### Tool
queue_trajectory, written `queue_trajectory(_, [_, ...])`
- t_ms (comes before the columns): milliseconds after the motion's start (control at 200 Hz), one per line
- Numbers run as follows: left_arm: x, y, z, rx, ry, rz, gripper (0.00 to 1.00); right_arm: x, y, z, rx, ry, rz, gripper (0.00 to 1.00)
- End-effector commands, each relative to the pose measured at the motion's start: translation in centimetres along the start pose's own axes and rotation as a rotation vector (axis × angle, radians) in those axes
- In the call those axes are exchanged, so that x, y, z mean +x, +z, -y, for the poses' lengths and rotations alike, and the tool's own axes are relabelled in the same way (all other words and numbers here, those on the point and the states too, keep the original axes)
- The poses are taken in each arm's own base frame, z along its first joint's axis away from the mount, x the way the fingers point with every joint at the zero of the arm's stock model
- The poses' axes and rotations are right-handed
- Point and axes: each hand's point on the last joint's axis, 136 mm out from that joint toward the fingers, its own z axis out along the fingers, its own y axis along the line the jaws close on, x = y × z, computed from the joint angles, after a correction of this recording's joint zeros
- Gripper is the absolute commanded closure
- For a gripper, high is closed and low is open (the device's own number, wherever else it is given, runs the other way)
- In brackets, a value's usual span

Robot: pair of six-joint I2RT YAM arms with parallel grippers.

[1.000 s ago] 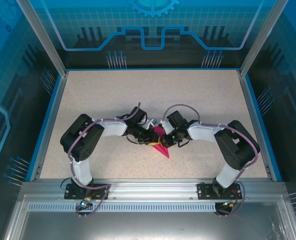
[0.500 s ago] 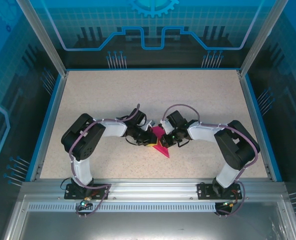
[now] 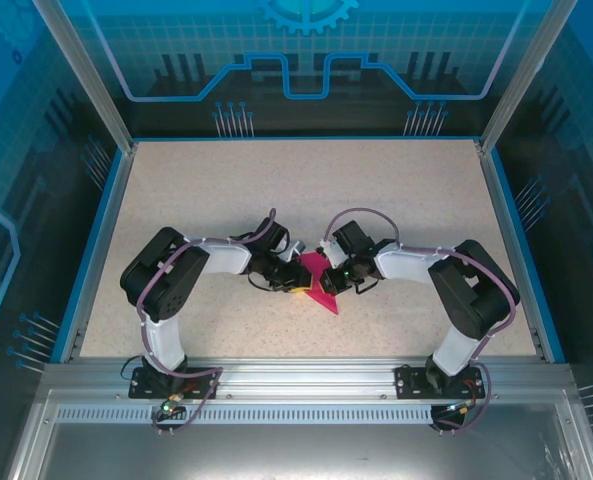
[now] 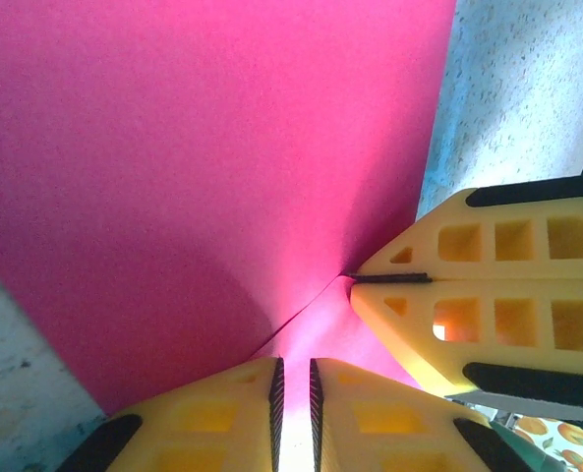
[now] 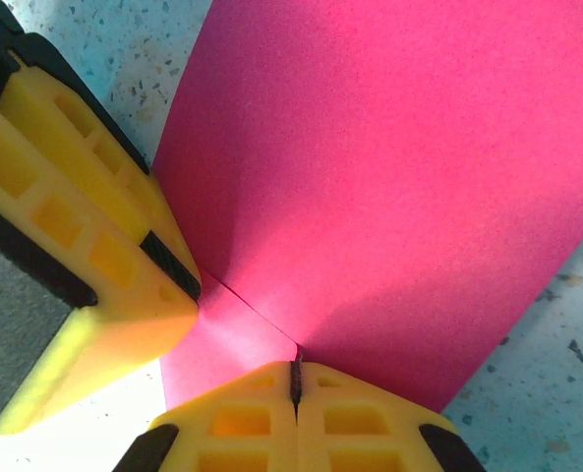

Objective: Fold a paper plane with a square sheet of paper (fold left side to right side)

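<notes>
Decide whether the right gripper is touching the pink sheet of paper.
Touching. In the right wrist view, the right gripper is shut, its fingers pinching the near edge of the square sheet of paper.

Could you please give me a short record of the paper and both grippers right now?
paper: pink, creased, between the two grippers
pointed corner: toward the arm bases
left gripper: jaws a slit apart at the paper's edge
right gripper: shut on the paper's edge
table: speckled beige
</notes>
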Motion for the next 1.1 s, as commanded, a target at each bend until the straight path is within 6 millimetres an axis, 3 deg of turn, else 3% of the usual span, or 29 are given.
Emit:
queue_trajectory(0, [0.3, 0.6, -2.8, -0.094, -0.023, -0.007, 0.82, 3.4, 1.2, 0.9, 0.038, 0.031, -0.121, 1.00])
queue_trajectory(90, [0.8, 0.9, -3.9, -0.124, -0.035, -0.020, 0.82, 2.4, 0.6, 0.3, 0.016, 0.034, -0.087, 1.00])
queue_trajectory(280, [1.5, 1.5, -5.4, -0.165, -0.054, -0.042, 0.83, -0.5, -2.0, 0.0, 0.004, 0.044, -0.001, 0.84])
queue_trajectory(425, [1.6, 1.6, -5.7, -0.174, -0.059, -0.047, 0.83, -0.5, -3.8, 0.8, 0.055, 0.050, 0.013, 0.71])
queue_trajectory(510, [1.5, 1.5, -5.6, -0.173, -0.056, -0.045, 0.83, -0.6, -5.1, 0.1, 0.041, 0.038, 0.033, 0.66])
queue_trajectory(625, [1.5, 1.5, -5.5, -0.174, -0.053, -0.044, 0.83, 0.4, -6.1, -2.1, -0.069, 0.043, 0.020, 0.66])
queue_trajectory(745, [1.5, 1.4, -5.4, -0.176, -0.050, -0.045, 0.83, 1.6, -6.0, -5.3, -0.249, 0.069, -0.012, 0.72])
queue_trajectory(845, [1.4, 1.3, -5.5, -0.180, -0.050, -0.041, 0.83, 2.5, -5.2, -6.9, -0.327, 0.090, -0.056, 0.74])
queue_trajectory(1095, [1.4, 1.2, -5.5, -0.189, -0.045, -0.043, 0.83, 3.7, -2.5, -5.8, -0.276, 0.117, -0.144, 0.74])
